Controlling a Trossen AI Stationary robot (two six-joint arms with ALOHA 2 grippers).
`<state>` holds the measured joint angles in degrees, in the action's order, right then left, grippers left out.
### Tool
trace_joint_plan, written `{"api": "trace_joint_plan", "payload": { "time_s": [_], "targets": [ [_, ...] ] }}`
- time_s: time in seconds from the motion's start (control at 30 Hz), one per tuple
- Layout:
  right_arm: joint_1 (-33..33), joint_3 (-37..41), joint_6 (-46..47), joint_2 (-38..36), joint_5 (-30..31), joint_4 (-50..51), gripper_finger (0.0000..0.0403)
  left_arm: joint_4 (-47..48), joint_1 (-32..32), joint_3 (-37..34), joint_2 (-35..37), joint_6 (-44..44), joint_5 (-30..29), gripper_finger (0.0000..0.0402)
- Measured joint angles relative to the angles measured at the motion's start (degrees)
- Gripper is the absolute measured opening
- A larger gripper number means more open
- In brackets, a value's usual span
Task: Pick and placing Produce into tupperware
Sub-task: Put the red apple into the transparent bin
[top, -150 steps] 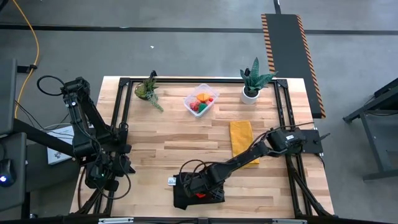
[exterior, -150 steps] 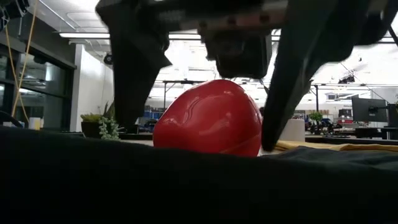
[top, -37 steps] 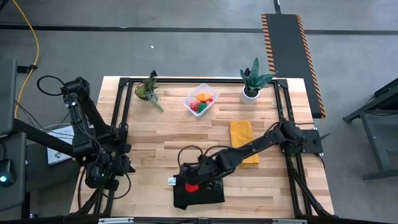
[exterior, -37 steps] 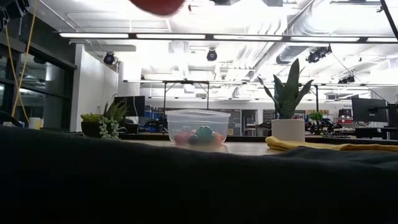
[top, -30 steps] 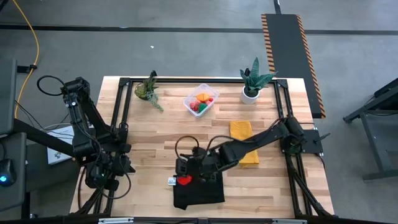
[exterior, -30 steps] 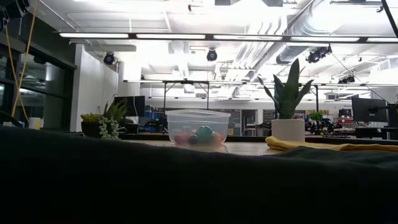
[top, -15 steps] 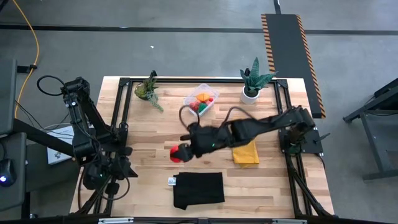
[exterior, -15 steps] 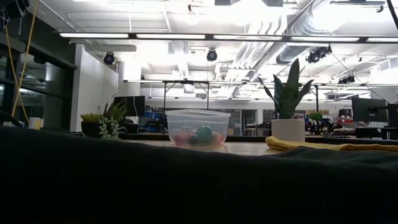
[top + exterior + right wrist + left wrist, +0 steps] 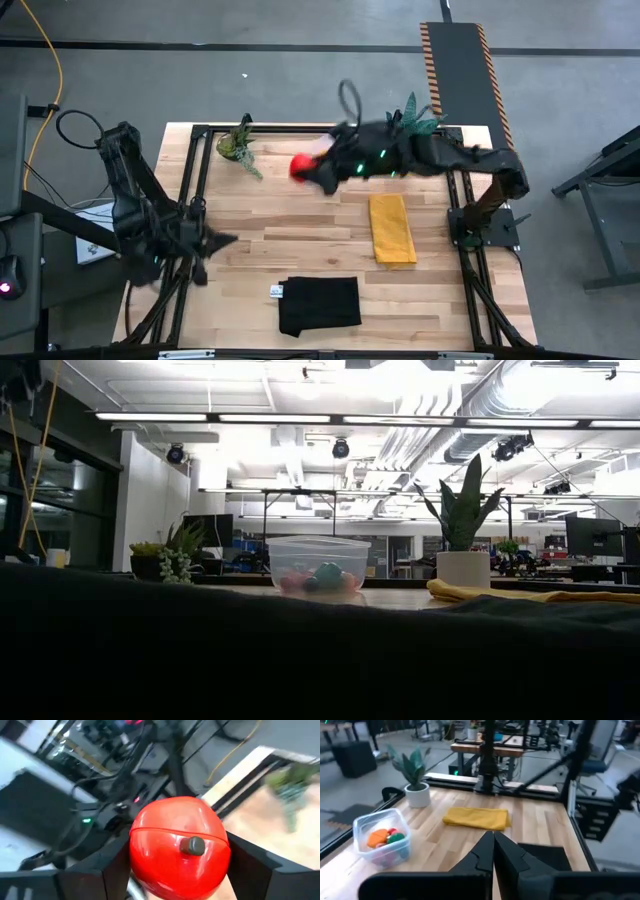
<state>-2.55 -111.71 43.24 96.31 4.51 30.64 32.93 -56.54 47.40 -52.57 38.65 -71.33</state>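
A red round piece of produce (image 9: 179,847) with a dark stem knob sits in my right gripper (image 9: 308,170), high above the table's far middle. The clear tupperware (image 9: 382,837) stands there, holding orange, green and red pieces. It also shows in the low view as a tub (image 9: 320,565); in the high view my right arm covers it. My left gripper (image 9: 493,845) is shut on nothing. It hovers over the table's left side (image 9: 225,240) and points toward the right. My right gripper pinches the red piece by two opposite sides (image 9: 136,851) between its two fingers (image 9: 116,866), with the stem knob (image 9: 192,845) facing back toward the wrist. The fingers reach in about level from the table's right. The piece is lifted clear of everything.
A yellow cloth (image 9: 392,228) lies right of centre and a black cloth (image 9: 318,305) near the front edge. A leafy plant (image 9: 238,145) stands far left. A plant in a white pot (image 9: 462,568) stands far right, close to my right arm.
My right gripper has carried the red piece up from over the black cloth toward the far edge, rolling its wrist, and now stands above the tupperware. My left arm has risen a little and turned its shut gripper toward the table's right.
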Motion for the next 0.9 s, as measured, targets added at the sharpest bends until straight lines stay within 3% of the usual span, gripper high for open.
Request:
{"api": "trace_joint_plan", "payload": {
  "time_s": [0.27, 0.53, 0.9],
  "targets": [
    [8.15, -0.04, -5.17, -3.20, -0.39, 10.25, 0.0250, -3.65, 16.73, 0.76, 8.70, -11.94, 19.53, 0.0001],
    [15.04, -0.04, -10.57, -2.38, -1.33, 14.08, 0.0250, -13.83, 33.52, 0.74, 9.94, -22.87, 36.50, 0.0001],
    [23.10, -0.04, -16.64, 1.14, -4.42, 19.21, 0.0250, -17.85, 54.31, 0.72, 9.07, -23.23, 54.36, 0.0001]
  ]
}}
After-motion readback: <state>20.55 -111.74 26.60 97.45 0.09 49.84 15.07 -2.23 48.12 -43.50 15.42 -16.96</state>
